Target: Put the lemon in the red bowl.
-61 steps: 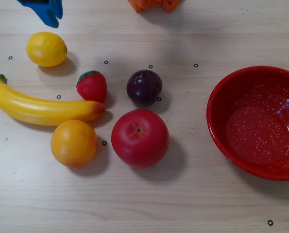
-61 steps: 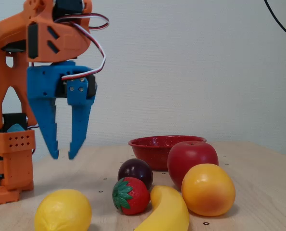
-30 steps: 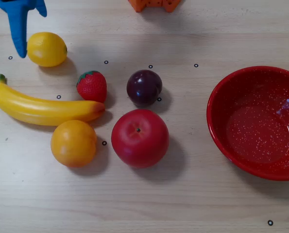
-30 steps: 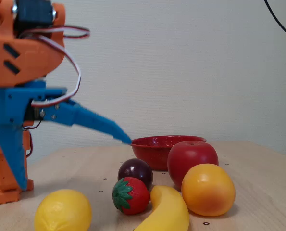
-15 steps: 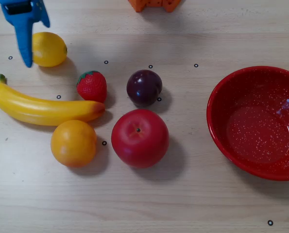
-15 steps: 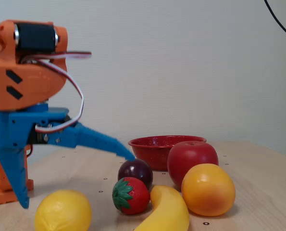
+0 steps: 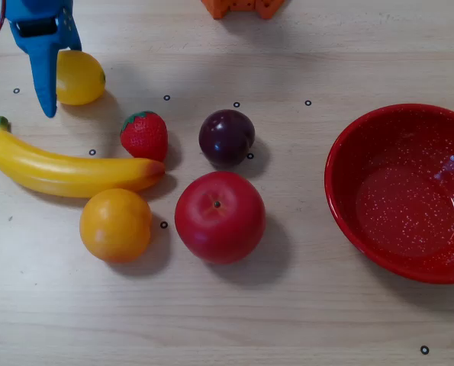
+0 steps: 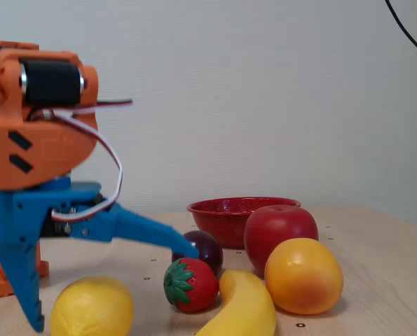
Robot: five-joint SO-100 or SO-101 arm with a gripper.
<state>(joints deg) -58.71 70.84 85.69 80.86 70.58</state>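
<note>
Gripper (image 8: pixel 113 290) jaws stand wide apart, straddling the lemon (image 8: pixel 92 306). We see the red bowl (image 7: pixel 341 191) well apart.

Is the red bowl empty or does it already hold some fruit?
Empty. In the overhead view the red bowl shows only its speckled inside; the lemon lies on the table.

Light wood-grain surface (image 7: pixel 310 320), marked with small black ring dots. Resting on it: lemon (image 7: pixel 82 77) at upper left in the overhead view, banana (image 7: pixel 66 171), strawberry (image 7: pixel 145 136), plum (image 7: pixel 226 137), apple (image 7: pixel 220 216), orange (image 7: pixel 115 225), and red bowl (image 7: pixel 349 206) well apart at right.
</note>
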